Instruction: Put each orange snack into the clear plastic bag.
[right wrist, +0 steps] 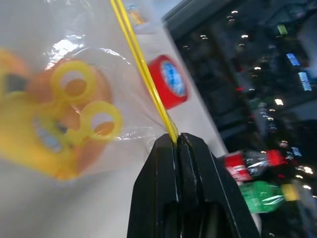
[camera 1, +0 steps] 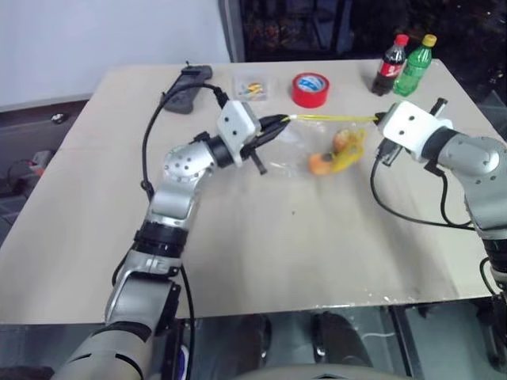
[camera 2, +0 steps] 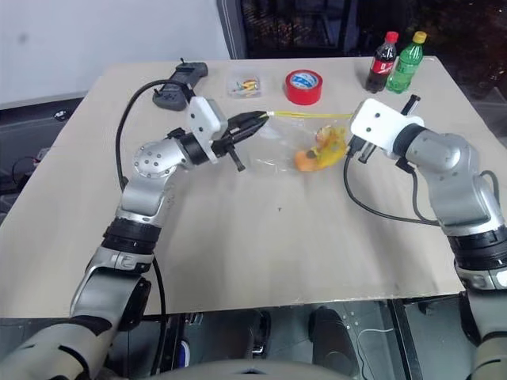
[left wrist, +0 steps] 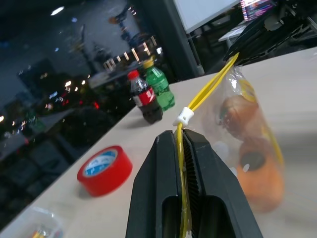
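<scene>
**Bag stretched between both end effectors, snacks inside**

Head views: the clear plastic zip bag with a yellow zip strip (camera 1: 329,142) hangs near the surface's far edge, its strip running sideways between the left end effector (camera 1: 287,121) and the right end effector (camera 1: 380,120). Each is clamped narrow on one end of the strip. The glossy orange bun-like snacks (camera 1: 331,156) sit low in the bag, between the arms, nearer the right. Just behind stand a red tape roll (camera 1: 310,89), a cola bottle (camera 1: 389,65), a green bottle (camera 1: 415,65) and a small clear box (camera 1: 250,87).

Left wrist view: a white slider (left wrist: 184,116) rides the strip just past the fingertips.

Right wrist view: the yellow strip enters the closed tips; nothing blocks a pull along it.
</scene>
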Robot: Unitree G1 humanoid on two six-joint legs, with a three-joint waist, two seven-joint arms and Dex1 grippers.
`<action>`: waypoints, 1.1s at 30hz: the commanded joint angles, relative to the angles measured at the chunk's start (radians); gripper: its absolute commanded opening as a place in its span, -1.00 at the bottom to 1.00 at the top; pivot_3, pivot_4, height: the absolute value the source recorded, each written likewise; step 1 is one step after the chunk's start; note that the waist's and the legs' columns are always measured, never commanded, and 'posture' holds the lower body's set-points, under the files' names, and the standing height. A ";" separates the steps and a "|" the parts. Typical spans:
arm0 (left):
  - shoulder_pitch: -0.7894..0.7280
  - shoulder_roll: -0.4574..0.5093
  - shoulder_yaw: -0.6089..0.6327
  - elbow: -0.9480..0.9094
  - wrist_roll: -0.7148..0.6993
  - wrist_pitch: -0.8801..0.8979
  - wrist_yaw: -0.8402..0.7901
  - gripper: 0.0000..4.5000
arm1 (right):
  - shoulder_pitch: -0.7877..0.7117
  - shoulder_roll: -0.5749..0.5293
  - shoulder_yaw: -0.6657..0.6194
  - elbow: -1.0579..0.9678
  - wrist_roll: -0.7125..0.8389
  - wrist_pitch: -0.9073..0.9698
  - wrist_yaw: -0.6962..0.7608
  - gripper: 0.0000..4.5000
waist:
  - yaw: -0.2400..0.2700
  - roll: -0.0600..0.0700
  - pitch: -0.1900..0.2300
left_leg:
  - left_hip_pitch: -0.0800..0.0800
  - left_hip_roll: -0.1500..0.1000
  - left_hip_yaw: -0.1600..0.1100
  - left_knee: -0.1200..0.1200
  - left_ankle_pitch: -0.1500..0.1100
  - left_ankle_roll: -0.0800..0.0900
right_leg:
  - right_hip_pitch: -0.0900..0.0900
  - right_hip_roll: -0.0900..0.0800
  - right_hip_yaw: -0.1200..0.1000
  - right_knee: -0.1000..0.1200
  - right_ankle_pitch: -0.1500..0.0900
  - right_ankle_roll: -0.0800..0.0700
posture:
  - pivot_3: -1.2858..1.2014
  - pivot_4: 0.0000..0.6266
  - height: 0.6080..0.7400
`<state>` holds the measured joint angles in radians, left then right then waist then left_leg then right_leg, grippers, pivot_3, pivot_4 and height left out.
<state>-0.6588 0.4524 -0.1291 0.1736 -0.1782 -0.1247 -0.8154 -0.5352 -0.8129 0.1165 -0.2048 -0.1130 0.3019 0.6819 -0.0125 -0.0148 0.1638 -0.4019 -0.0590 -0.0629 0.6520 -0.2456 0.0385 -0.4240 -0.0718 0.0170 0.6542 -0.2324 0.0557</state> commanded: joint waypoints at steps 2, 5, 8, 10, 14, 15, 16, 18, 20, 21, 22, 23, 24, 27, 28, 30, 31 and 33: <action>0.155 0.044 -0.019 -0.085 0.076 -0.076 -0.004 -1.00 | 0.170 -0.026 -0.052 -0.099 -0.017 0.009 -0.003 -0.98 | 0.000 0.000 0.000 | -0.002 0.000 0.000 0.000 -0.001 0.001 | -0.001 0.000 0.001 -0.002 0.000 0.000 | 0.03 -0.52 1.00; 0.223 0.042 -0.034 -0.137 0.133 -0.083 0.042 -1.00 | 0.263 -0.039 -0.042 -0.153 -0.025 -0.003 0.014 -0.98 | 0.002 0.000 0.000 | -0.014 -0.001 0.000 0.008 -0.001 0.002 | -0.014 0.000 0.002 0.005 0.000 0.001 | 0.03 -0.52 1.00; 0.269 0.041 -0.036 -0.208 0.203 -0.036 0.110 -1.00 | 0.357 -0.045 -0.064 -0.204 -0.029 0.006 0.009 -0.62 | 0.008 0.000 0.000 | -0.012 -0.001 -0.002 0.013 -0.002 0.003 | -0.009 0.000 0.001 0.008 0.001 0.002 | 0.03 -0.52 1.00; 0.280 0.048 -0.040 -0.236 0.241 -0.022 0.137 -1.00 | 0.406 -0.034 -0.112 -0.274 0.015 0.050 0.019 -0.23 | 0.012 0.001 0.000 | -0.010 -0.001 -0.003 0.015 -0.004 0.006 | -0.007 0.000 0.000 0.008 0.002 0.002 | 0.03 -0.52 1.00; 0.268 0.070 -0.047 -0.293 0.325 -0.028 0.173 -1.00 | 0.371 -0.026 -0.184 -0.473 0.185 0.163 0.094 -0.06 | 0.008 0.001 0.000 | -0.009 -0.001 -0.002 0.017 -0.004 0.006 | -0.004 0.001 0.000 0.008 0.003 0.004 | 0.03 -0.52 1.00; 0.264 0.071 -0.047 -0.300 0.331 -0.031 0.176 -1.00 | 0.332 -0.015 -0.162 -0.493 0.190 0.180 0.089 -0.06 | 0.003 0.001 0.000 | -0.008 0.000 -0.002 0.017 -0.004 0.006 | -0.004 0.001 0.000 0.008 0.003 0.004 | 0.03 -0.52 1.00; 0.261 0.071 -0.048 -0.306 0.336 -0.032 0.179 -1.00 | 0.303 -0.009 -0.145 -0.508 0.195 0.196 0.085 -0.06 | 0.002 0.001 0.000 | -0.008 0.000 -0.002 0.018 -0.004 0.006 | -0.003 0.001 0.000 0.008 0.003 0.005 | 0.03 -0.52 1.00; 0.254 0.073 -0.053 -0.311 0.347 -0.043 0.180 -1.00 | 0.203 0.048 -0.029 -0.497 0.153 0.219 0.054 -0.06 | 0.000 0.000 0.000 | -0.006 0.000 -0.003 0.017 -0.004 0.006 | -0.002 0.001 -0.001 0.008 0.003 0.005 | 0.03 -0.52 1.00; 0.249 0.074 -0.059 -0.312 0.359 -0.054 0.182 -1.00 | 0.112 0.125 0.117 -0.432 0.072 0.192 0.026 -0.06 | 0.000 0.001 0.000 | -0.005 0.001 -0.002 0.017 -0.004 0.006 | -0.001 0.001 -0.001 0.008 0.003 0.005 | 0.03 -0.52 1.00; 0.247 0.074 -0.061 -0.313 0.365 -0.059 0.185 -1.00 | 0.080 0.151 0.171 -0.397 0.035 0.167 0.020 -0.06 | -0.001 0.000 0.000 | -0.004 0.001 -0.002 0.017 -0.004 0.006 | 0.001 0.001 -0.002 0.007 0.003 0.004 | 0.03 -0.52 1.00; 0.245 0.074 -0.064 -0.313 0.367 -0.062 0.182 -1.00 | 0.046 0.186 0.218 -0.356 0.005 0.153 0.009 -0.06 | 0.000 0.001 0.000 | -0.001 0.000 -0.002 0.016 -0.004 0.006 | 0.003 0.001 -0.001 0.007 0.003 0.004 | 0.03 -0.52 1.00; 0.246 0.075 -0.066 -0.317 0.368 -0.063 0.179 -1.00 | 0.022 0.212 0.246 -0.324 -0.015 0.140 0.002 -0.06 | 0.000 0.001 0.000 | 0.000 0.000 -0.002 0.016 -0.004 0.006 | 0.004 0.001 -0.002 0.007 0.003 0.004 | 0.03 -0.52 1.00; 0.248 0.077 -0.067 -0.321 0.371 -0.068 0.179 -1.00 | -0.003 0.238 0.266 -0.288 -0.031 0.128 -0.006 -0.06 | 0.002 0.001 0.000 | 0.001 0.000 -0.002 0.016 -0.004 0.006 | 0.005 0.001 -0.001 0.007 0.003 0.004 | 0.03 -0.52 1.00; 0.262 0.085 -0.068 -0.335 0.380 -0.078 0.177 -1.00 | -0.056 0.289 0.306 -0.213 -0.063 0.089 -0.008 -0.06 | 0.004 0.000 0.000 | 0.000 -0.002 -0.003 0.016 -0.002 0.003 | 0.005 0.000 -0.001 0.007 0.003 0.004 | 0.03 -0.52 1.00; 0.266 0.087 -0.067 -0.339 0.380 -0.079 0.177 -1.00 | -0.065 0.300 0.311 -0.199 -0.069 0.082 -0.007 -0.15 | 0.004 0.000 0.000 | 0.000 -0.002 -0.002 0.016 -0.002 0.003 | 0.005 0.000 -0.001 0.007 0.003 0.004 | 0.03 -0.52 1.00; 0.273 0.089 -0.068 -0.347 0.378 -0.079 0.173 -1.00 | -0.079 0.309 0.324 -0.168 -0.096 0.046 -0.007 -0.29 | 0.003 0.000 0.000 | 0.001 -0.002 -0.003 0.016 -0.002 0.003 | 0.005 0.000 -0.001 0.006 0.003 0.004 | 0.03 -0.52 1.00; 0.276 0.089 -0.068 -0.350 0.377 -0.078 0.172 -1.00 | -0.084 0.312 0.327 -0.154 -0.107 0.029 -0.006 -0.29 | 0.003 0.000 0.000 | 0.001 -0.002 -0.003 0.016 -0.002 0.003 | 0.005 0.000 -0.001 0.006 0.003 0.004 | 0.03 -0.52 1.00; 0.284 0.090 -0.067 -0.361 0.377 -0.073 0.170 -1.00 | -0.088 0.317 0.329 -0.140 -0.119 0.006 0.002 -0.29 | 0.002 0.000 0.000 | 0.001 -0.002 -0.003 0.016 -0.002 0.003 | 0.005 0.000 -0.001 0.007 0.003 0.004 | 0.03 -0.52 1.00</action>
<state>-0.3773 0.5402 -0.2052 -0.1307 0.2053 -0.1838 -0.6483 -0.6003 -0.5030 0.4465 -0.3358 -0.2188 0.3435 0.6877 -0.0106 -0.0144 0.1641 -0.4012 -0.0608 -0.0658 0.6675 -0.2477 0.0415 -0.4191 -0.0717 0.0158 0.6608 -0.2295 0.0600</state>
